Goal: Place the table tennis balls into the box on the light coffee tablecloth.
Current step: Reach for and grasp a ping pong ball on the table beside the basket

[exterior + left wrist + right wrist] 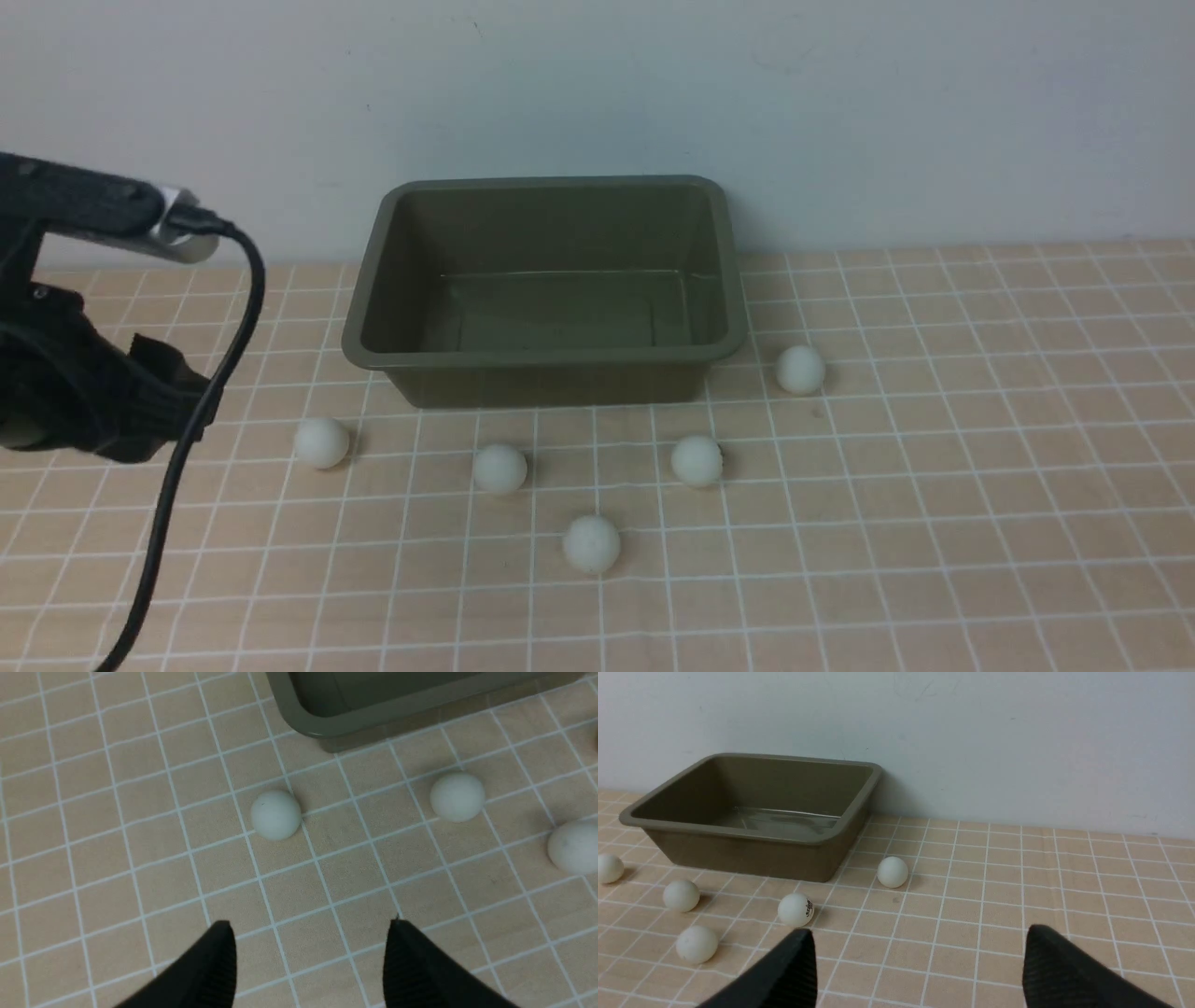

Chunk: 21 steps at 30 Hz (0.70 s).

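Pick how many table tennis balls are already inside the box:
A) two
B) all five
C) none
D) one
C: the box holds nothing, and all five table tennis balls lie outside it on the tablecloth.

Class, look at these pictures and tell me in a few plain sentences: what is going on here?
A two-armed robot is set to gather the table tennis balls into the box. All five balls lie on the tablecloth in front of and beside the box, which is empty. The left gripper is open and empty above the cloth, with the leftmost ball ahead of its fingers. The right gripper is open too, holding nothing.
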Each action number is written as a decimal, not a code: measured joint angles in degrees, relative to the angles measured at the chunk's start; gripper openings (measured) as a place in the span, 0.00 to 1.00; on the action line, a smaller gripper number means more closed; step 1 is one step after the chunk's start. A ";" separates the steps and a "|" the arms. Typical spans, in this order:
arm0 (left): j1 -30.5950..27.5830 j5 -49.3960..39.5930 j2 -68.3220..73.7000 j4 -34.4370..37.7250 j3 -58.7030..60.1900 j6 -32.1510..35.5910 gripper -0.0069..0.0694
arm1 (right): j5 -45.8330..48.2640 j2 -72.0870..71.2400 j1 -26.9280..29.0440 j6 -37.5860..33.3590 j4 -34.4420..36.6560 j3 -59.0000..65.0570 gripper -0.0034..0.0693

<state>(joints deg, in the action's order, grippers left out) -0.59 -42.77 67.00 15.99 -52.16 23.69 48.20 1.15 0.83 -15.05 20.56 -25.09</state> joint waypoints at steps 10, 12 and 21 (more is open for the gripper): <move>0.00 -4.44 18.00 -0.27 -10.13 8.17 0.55 | 0.87 0.00 0.00 -1.18 0.00 0.00 0.78; 0.00 -4.78 21.06 -0.29 -11.56 11.28 0.55 | 0.94 0.00 0.00 -1.20 0.00 0.00 0.78; 0.00 -3.55 33.45 -0.29 -18.35 14.88 0.66 | 1.58 0.00 0.00 -1.31 0.00 0.00 0.78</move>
<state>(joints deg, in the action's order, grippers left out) -0.59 -46.32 100.45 15.71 -70.52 38.57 49.79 1.15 0.83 -16.36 20.56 -25.09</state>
